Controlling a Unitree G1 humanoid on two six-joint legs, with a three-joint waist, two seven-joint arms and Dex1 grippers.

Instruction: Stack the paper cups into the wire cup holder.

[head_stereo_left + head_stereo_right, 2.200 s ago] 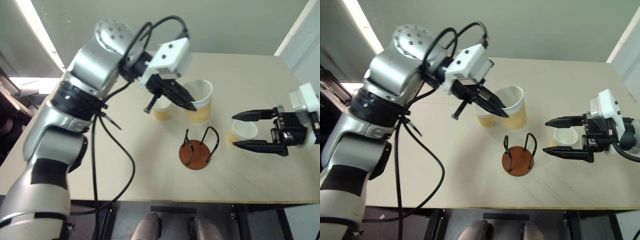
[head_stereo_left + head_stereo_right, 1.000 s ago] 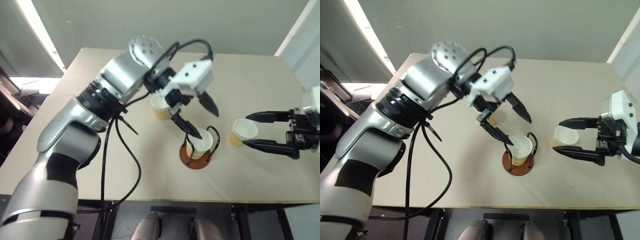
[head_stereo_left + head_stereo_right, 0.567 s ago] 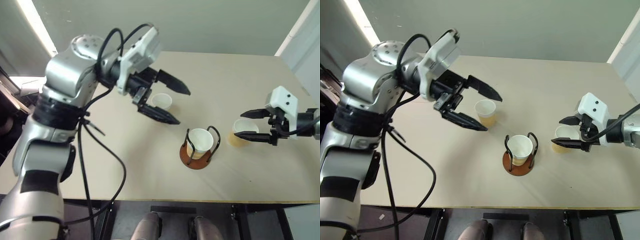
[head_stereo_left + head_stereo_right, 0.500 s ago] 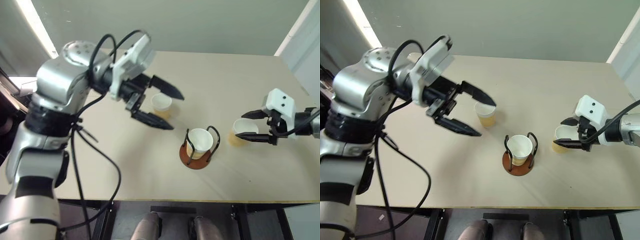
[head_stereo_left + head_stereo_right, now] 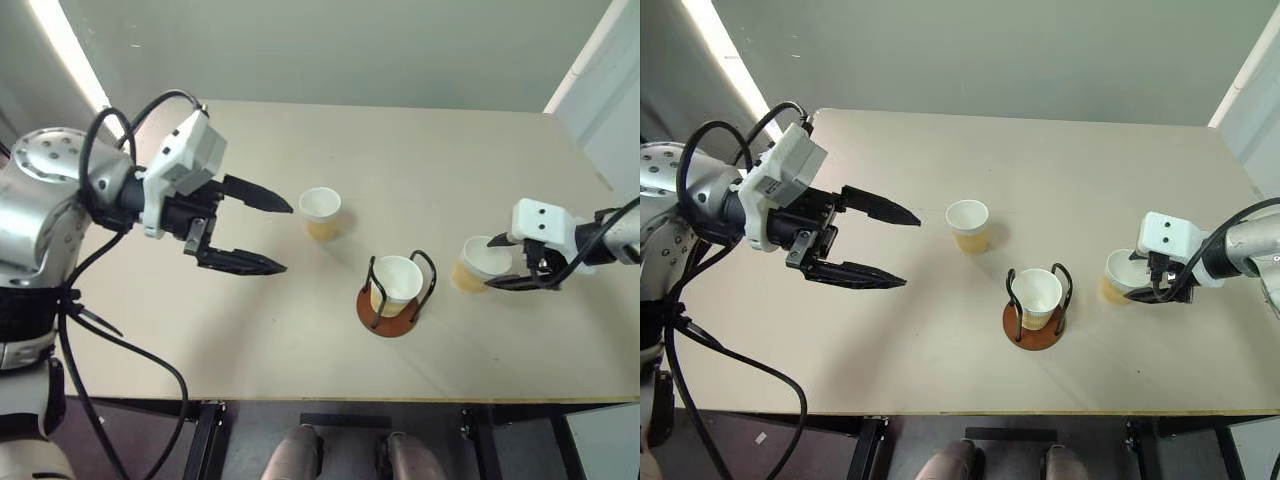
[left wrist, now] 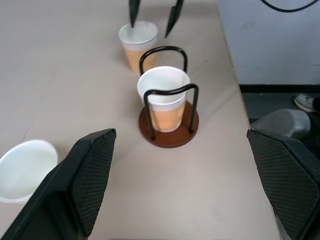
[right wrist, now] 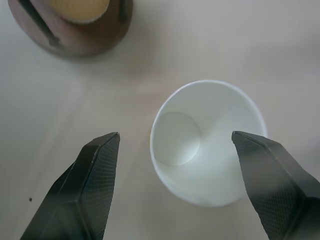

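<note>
Paper cup standing upright near the table's right edge, sitting between the right gripper's wide-spread fingers, wire cup holder lying leftward, left gripper hanging open, farther off.

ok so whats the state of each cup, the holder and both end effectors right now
cup in the holder: upright, seated between the wire loops
wire cup holder: upright on the table, one cup in it
middle cup: upright on the table, free
right cup: upright on the table, not gripped
left end effector: open, empty
right end effector: open, fingers either side of the right cup
</note>
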